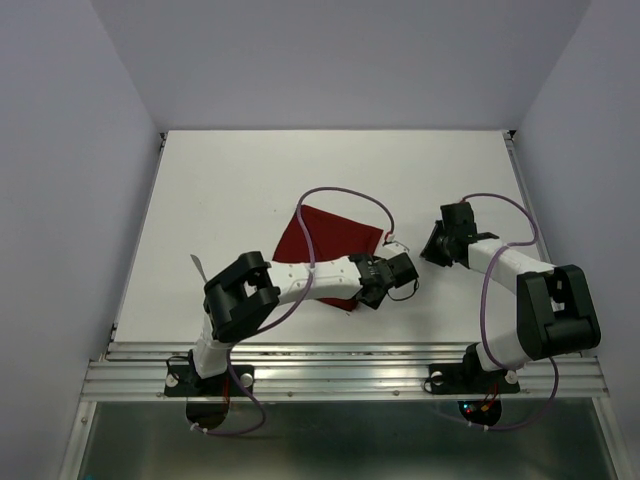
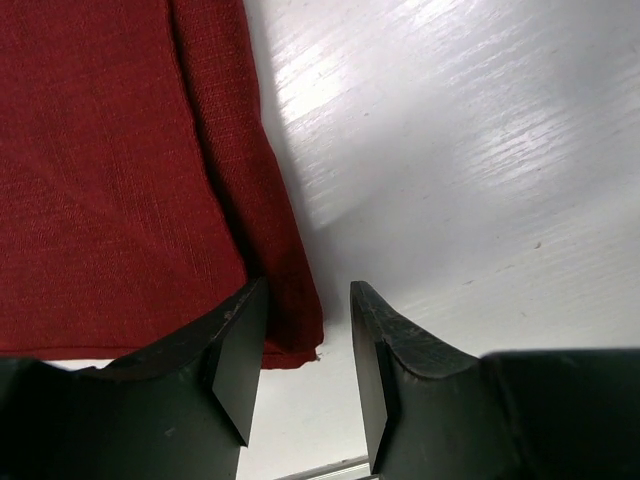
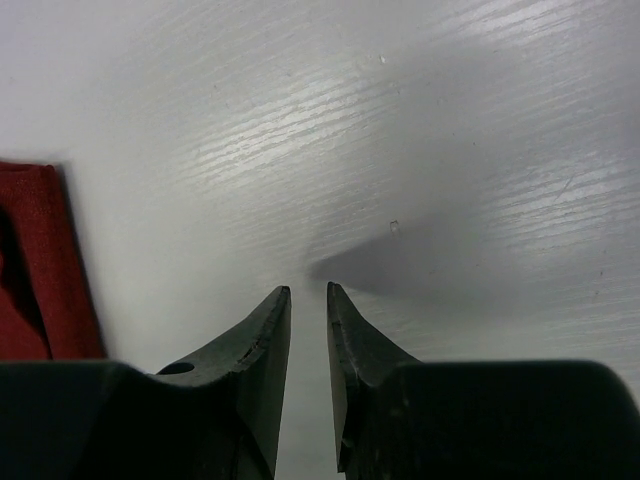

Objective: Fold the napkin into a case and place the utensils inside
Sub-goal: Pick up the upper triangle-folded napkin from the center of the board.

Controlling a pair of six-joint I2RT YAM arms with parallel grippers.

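Left gripper (image 1: 398, 270) hovers at the napkin's (image 1: 335, 240) near-right corner, right gripper (image 1: 440, 242) just right of the napkin, seen from above; left wrist: jaws moderately apart, empty, over its hem corner; right wrist: jaws narrow, empty, napkin off left; risk: pinching only one layer would likely drag the fold open.

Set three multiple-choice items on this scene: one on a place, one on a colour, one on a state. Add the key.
1. The napkin lies: A. in the middle of the table; B. at its far right corner; C. off its near edge.
2. The napkin is: A. blue; B. dark red; C. white.
3. The left gripper is: A. shut on the napkin; B. open and empty; C. holding a spoon.
Key: 1 A, the top view shows it central. 2 B, all views show red cloth. 3 B, its wrist view shows parted jaws gripping nothing.
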